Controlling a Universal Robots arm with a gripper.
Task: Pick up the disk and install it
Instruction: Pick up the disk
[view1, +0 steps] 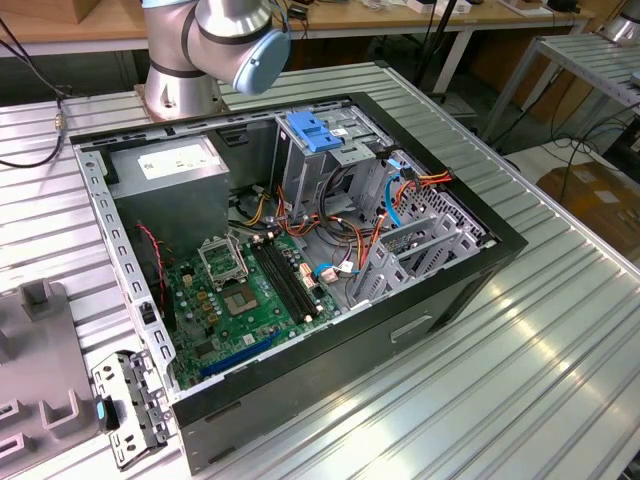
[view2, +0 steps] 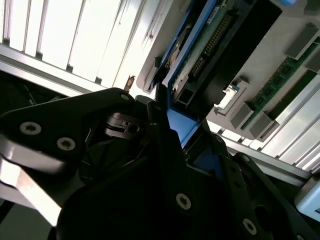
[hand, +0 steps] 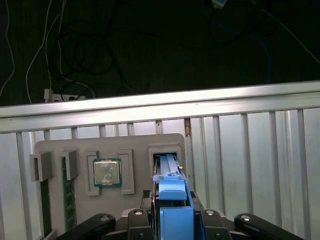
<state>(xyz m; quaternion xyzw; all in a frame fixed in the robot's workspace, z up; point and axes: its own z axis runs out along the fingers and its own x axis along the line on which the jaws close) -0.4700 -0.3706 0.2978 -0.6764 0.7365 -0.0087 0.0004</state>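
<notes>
1. The ribbed metal tabletop (view1: 560, 360) carries everything.
2. An open computer case (view1: 290, 385) lies on its side in the middle of the exterior view. Its green motherboard (view1: 250, 295) faces up. A grey power supply (view1: 175, 175) sits toward the upper left of the frame, and a blue latch (view1: 312, 132) tops a metal bay at upper centre.
3. The arm (view1: 215, 30) stands on its base at the top of the frame, just behind the case.
4. A grey tray (view1: 50, 350) lies at the exterior view's lower left, beside the case. The first wrist view shows its pockets (hand: 135, 145).
5. In both wrist views the gripper (hand: 175, 222) (view2: 180, 130) is closed on the disk's blue carrier (hand: 175, 197), a black finger against each side.
6. The disk (hand: 167, 165) stands on edge in a tray slot. The second wrist view shows its green circuit-board face and connector (view2: 205, 40).
7. A processor (hand: 106, 172) lies flat in the pocket beside that slot.
8. Memory sticks (hand: 67, 195) stand on edge in slots beyond the processor.
</notes>
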